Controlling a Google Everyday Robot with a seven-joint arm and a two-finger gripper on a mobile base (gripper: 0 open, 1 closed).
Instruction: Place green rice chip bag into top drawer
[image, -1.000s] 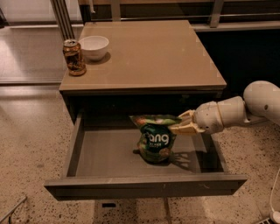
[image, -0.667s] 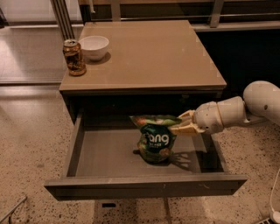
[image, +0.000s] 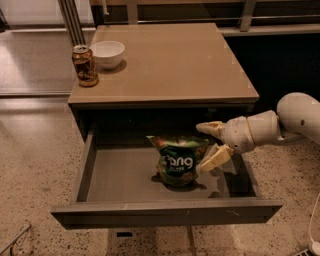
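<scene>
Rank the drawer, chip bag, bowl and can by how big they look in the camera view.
1. drawer
2. chip bag
3. bowl and can, about alike, so tied
The gripper is open, beside the bag, in the drawer.

White "ang" lettering on green rice chip bag; hand, spread, just beside it.

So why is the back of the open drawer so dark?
In the camera view the table overhangs the top drawer and shades its back; the green rice chip bag and the open gripper, at its right, cast shadows on the drawer floor.
</scene>
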